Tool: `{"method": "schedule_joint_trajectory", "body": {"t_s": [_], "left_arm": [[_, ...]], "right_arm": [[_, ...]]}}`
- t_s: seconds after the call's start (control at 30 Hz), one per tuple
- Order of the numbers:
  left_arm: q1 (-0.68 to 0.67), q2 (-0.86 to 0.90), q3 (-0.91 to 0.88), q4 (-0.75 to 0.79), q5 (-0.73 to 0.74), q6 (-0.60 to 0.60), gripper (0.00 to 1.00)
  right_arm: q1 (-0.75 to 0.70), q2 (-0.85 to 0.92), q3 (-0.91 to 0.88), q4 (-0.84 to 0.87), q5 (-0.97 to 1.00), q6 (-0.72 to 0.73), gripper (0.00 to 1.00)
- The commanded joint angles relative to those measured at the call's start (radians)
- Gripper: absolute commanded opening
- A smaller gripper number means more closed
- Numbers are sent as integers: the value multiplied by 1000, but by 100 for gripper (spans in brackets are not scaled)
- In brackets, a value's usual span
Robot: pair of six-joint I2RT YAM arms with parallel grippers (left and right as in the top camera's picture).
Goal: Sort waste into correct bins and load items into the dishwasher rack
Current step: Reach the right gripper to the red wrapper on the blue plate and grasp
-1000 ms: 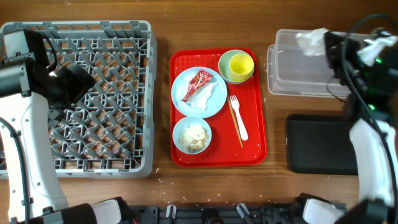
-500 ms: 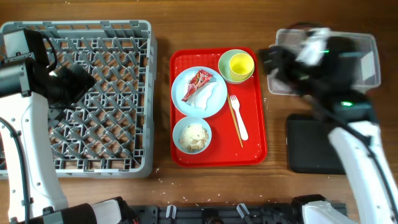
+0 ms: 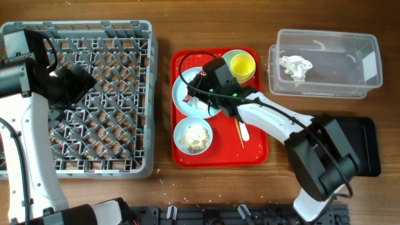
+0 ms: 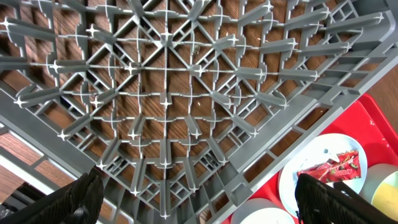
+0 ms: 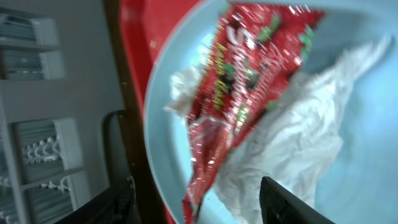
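Observation:
My right gripper (image 3: 201, 92) hangs open just above the round pale plate (image 3: 182, 84) on the red tray. In the right wrist view the shiny red wrapper (image 5: 249, 81) lies across crumpled white tissue (image 5: 298, 137), and its lower end reaches between my open fingers (image 5: 118, 202). A second crumpled tissue (image 3: 295, 65) lies in the clear tub (image 3: 350, 56). The yellow cup (image 3: 242, 64) sits in the pale green bowl (image 3: 226, 70), and rice fills the small white bowl (image 3: 192, 136). Fork (image 3: 241, 125) and chopsticks (image 3: 235, 115) lie on the tray. My left gripper (image 3: 75, 84) is open over the grey rack (image 3: 125, 37).
The red tray (image 3: 256, 147) stands between the rack and the bins. My right arm covers much of the black tray (image 3: 370, 140) at the lower right. The left wrist view looks down on rack pegs (image 4: 168, 99), with the plate (image 4: 311, 155) at its corner.
My right arm has swung left from the clear tub to the plate. Its jaws went from shut to open, and the tissue it carried now lies in the tub. The left arm is still.

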State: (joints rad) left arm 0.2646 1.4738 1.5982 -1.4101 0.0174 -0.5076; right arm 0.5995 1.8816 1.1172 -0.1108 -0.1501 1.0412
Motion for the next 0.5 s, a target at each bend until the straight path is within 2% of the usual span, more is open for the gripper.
{"method": "schedule_joint_trajectory", "body": {"t_s": [0.0, 0.2, 0.37, 0.47], "left_arm": [[4, -3, 10, -1, 1, -6, 100], [4, -3, 10, -1, 1, -6, 100], [4, -3, 10, -1, 1, -6, 100], [4, -3, 10, -1, 1, -6, 100]], "right_arm": [[9, 70, 1, 15, -54, 181, 61], [18, 77, 1, 34, -63, 204, 61], [32, 77, 1, 69, -100, 268, 43], [32, 79, 1, 72, -72, 288, 42]]}}
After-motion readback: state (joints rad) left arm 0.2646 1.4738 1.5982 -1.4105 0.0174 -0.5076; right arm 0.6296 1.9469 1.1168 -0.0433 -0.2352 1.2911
